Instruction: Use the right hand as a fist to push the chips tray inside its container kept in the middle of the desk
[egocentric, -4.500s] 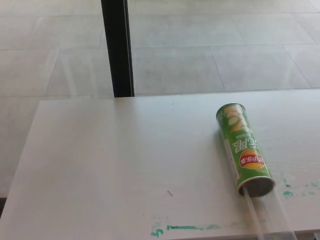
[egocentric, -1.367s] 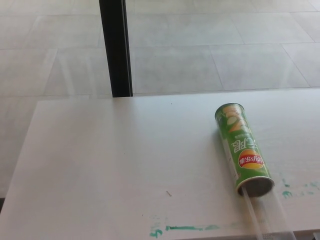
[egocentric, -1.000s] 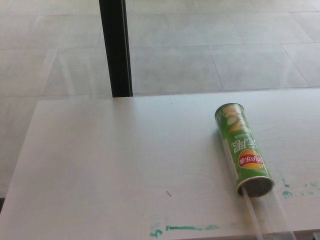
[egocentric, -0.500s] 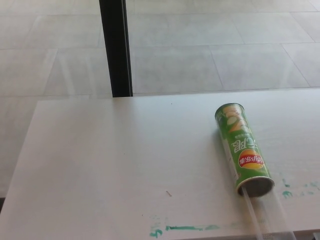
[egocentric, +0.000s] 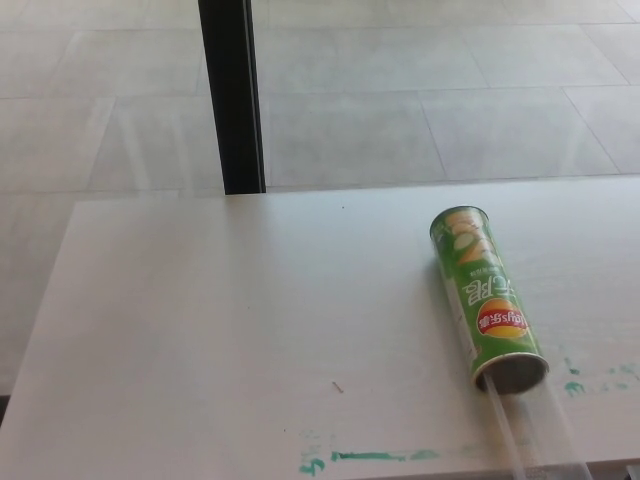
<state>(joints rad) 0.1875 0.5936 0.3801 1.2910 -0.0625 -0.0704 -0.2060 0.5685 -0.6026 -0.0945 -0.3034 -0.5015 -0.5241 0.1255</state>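
A green chips can lies on its side on the white desk, right of the middle, with its open mouth facing the near edge. A clear plastic tray sticks out of that mouth and reaches to the desk's front edge at the bottom of the picture. Neither of my hands shows in the head view.
Green paint smears mark the desk near its front edge and beside the can at the right. A black post stands behind the desk's far edge, with tiled floor beyond.
The picture shifted slightly between the oldest frame and the later ones, so the camera moved. The can and tray have stayed where they were.
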